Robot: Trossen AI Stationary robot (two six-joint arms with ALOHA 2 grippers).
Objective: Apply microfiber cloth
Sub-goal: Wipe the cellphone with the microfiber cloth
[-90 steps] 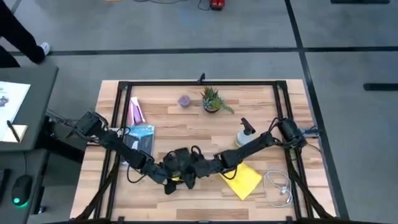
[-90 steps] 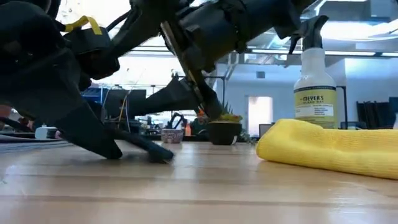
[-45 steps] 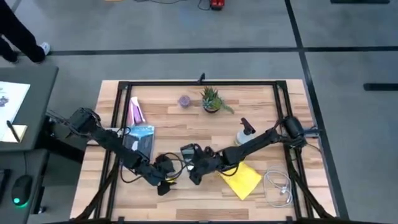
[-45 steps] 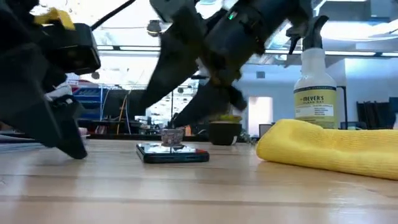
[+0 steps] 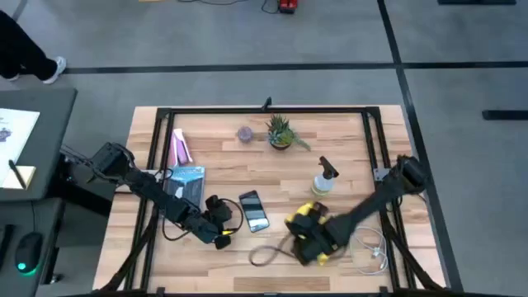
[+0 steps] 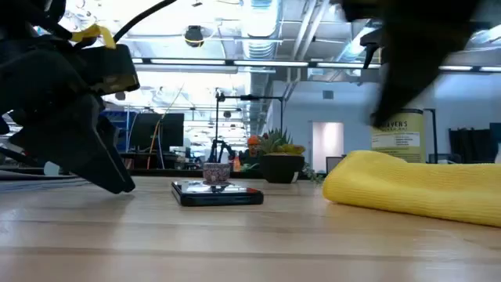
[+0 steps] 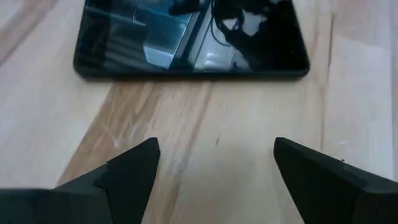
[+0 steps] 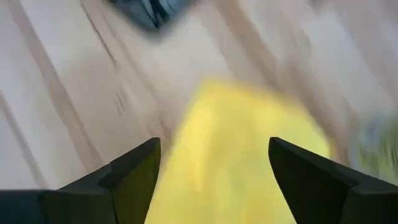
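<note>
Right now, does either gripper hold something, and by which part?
Nothing is held. The left gripper is open near the smartphone; the right gripper is open above the microfiber cloth.

a black phone (image 5: pixel 254 210) lies flat on the wooden table (image 5: pixel 247 169), screen up, near the middle of the front half. farther back stand a small potted plant (image 5: pixel 280 132) and, just beside it, a small purple pot (image 5: pixel 244 134). a spray bottle (image 5: pixel 323 177) stands right of the phone. on the left side lie a pink tube (image 5: pixel 180 148) and a pale blue packet (image 5: pixel 188 183). a white cable (image 5: pixel 371 246) is coiled at the front right corner.
</note>
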